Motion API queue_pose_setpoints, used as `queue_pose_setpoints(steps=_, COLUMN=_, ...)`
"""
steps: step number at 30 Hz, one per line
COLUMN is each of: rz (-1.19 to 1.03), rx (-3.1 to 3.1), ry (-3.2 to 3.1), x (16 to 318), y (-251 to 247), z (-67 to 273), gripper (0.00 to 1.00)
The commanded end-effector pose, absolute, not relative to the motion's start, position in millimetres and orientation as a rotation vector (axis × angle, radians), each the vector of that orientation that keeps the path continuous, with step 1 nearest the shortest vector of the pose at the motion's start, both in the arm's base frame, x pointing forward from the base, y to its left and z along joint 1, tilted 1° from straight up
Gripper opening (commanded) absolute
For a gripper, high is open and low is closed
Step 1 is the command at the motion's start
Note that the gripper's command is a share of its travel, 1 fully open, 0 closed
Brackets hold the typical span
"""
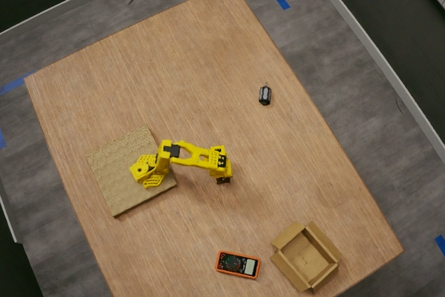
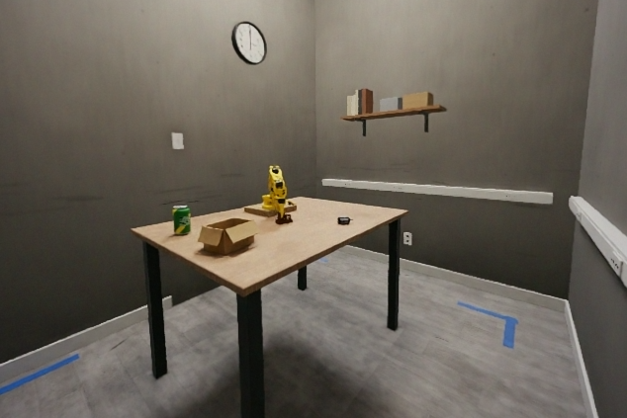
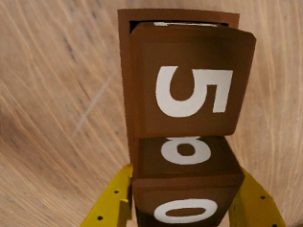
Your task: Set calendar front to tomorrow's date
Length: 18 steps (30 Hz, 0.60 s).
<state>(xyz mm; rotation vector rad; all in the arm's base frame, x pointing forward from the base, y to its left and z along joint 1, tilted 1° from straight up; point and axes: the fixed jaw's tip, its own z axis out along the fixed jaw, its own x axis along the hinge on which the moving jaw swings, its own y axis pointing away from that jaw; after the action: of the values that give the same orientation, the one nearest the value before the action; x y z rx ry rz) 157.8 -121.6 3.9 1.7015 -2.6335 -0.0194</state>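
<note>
Calendar cube (image 3: 181,193), brown with white digits, is sitting low in the wrist frame, clamped between the yellow fingers; it is showing an 8 on top and a 0 on its near face. Above it, the second cube (image 3: 191,82), marked 5, is resting in the brown tray (image 3: 128,70).

In the top frame, the arm (image 1: 190,156) is reaching right to about the centre over the wooden counter (image 1: 201,53), with a multimeter (image 1: 237,264) and cardboard box (image 1: 305,255) lying lower right.

In the exterior frame, a green can (image 2: 181,219) is standing at the counter's left edge.
</note>
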Motion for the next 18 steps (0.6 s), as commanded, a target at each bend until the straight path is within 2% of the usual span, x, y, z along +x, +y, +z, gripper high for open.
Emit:
queue_pose_setpoints(steps=1, rz=-0.058, rx=1.699, ry=-2.627, x=153.2, y=-120.6, z=-2.7, gripper=0.00)
queue_pose_setpoints(steps=18, rz=-0.058, rx=1.699, ry=-2.626, x=152.9, y=-120.5, z=-8.7, gripper=0.00)
